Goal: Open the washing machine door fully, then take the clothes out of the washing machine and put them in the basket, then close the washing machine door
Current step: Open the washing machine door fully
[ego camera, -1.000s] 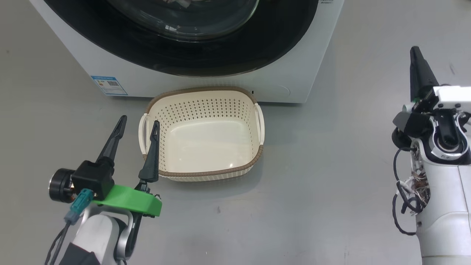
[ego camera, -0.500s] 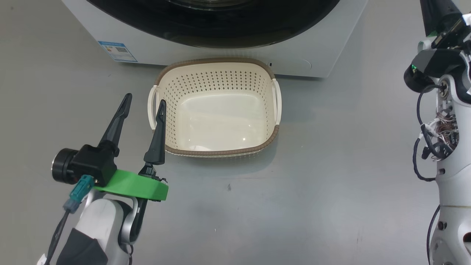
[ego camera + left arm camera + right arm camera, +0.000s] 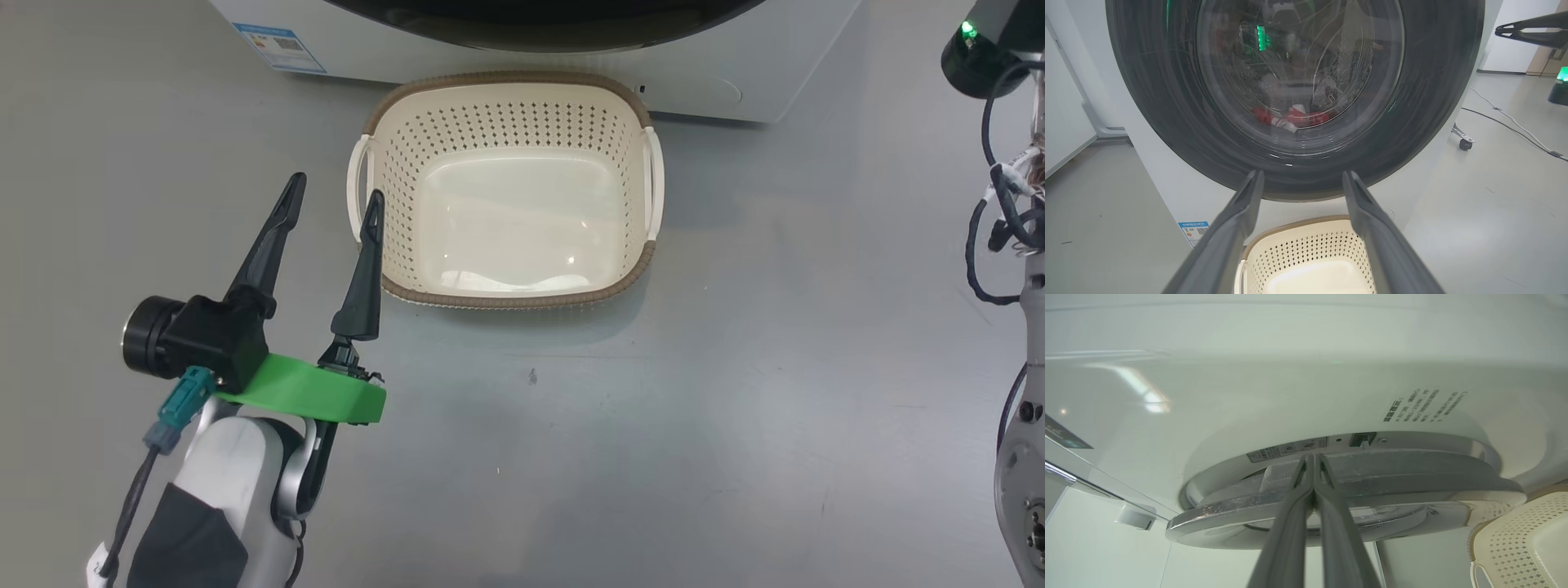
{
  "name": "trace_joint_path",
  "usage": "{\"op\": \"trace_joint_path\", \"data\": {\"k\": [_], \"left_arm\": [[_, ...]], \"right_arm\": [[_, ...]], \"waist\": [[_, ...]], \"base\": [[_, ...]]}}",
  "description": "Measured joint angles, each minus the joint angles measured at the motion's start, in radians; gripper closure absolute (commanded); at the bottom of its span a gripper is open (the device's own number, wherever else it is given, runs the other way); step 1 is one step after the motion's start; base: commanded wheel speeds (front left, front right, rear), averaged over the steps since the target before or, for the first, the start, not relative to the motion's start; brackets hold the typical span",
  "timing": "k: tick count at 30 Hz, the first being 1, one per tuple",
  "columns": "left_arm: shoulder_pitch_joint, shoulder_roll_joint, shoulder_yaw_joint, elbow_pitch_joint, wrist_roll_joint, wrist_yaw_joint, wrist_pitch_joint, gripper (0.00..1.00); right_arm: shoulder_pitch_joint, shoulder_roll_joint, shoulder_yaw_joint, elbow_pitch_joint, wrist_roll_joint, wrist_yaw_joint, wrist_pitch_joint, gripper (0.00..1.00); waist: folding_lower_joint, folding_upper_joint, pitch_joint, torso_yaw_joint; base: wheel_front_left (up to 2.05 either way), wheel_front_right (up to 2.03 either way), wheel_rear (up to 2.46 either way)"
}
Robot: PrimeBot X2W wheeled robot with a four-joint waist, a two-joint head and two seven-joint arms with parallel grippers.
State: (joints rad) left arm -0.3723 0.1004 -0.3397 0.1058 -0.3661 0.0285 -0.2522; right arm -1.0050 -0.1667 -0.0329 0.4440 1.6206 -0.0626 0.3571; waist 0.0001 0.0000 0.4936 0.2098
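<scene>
Right gripper [image 3: 1312, 457]: fingers pressed together, nothing held, tips set at the silver edge of the washing machine door [image 3: 1412, 490]. Left gripper [image 3: 336, 186]: spread wide, idle beside the basket [image 3: 506, 77], which is empty. Over the last second the head view was tilted downward (camera motion; basket unmoved) and the right arm moved level toward the door, so door-opening is judged begun. Clothes [image 3: 1298, 117] are noted behind the glass. The floor [image 3: 694, 457] is grey and smooth, with a cable [image 3: 1515, 126] trailed across it.

My head camera looks down on the basket [image 3: 506, 122], shared with my left wrist camera facing the washing machine door [image 3: 1159, 122] and my right one close beside it.
</scene>
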Motion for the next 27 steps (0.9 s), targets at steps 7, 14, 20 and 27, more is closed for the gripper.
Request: {"op": "trace_joint_path", "data": {"k": [7,14,20,27], "left_arm": [[-0.021,-0.016,-0.001,-0.001,0.013,-0.009,0.0,0.0],[-0.03,-0.025,-0.01,0.013,0.018,-0.021,0.0,0.0],[-0.037,-0.031,-0.011,0.015,0.025,-0.026,0.0,0.0],[-0.038,-0.034,-0.006,0.017,0.034,-0.026,0.0,0.0]], "right_arm": [[-0.076,-0.004,0.015,0.051,-0.007,-0.011,0.017,1.0],[-0.12,-0.027,0.031,0.105,-0.028,-0.012,0.029,1.0],[-0.155,-0.034,0.039,0.141,-0.031,-0.012,0.038,1.0],[-0.183,-0.039,0.041,0.176,-0.03,-0.01,0.061,1.0]], "waist": [[0.0,0.0,0.034,0.023],[0.0,0.0,0.048,0.05],[-0.0001,0.0,0.055,0.068],[-0.0001,0.0,0.06,0.075]], "base": [[0.0,0.0,0.0],[0.0,0.0,0.0],[0.0,0.0,0.0],[0.0,0.0,0.0]]}}
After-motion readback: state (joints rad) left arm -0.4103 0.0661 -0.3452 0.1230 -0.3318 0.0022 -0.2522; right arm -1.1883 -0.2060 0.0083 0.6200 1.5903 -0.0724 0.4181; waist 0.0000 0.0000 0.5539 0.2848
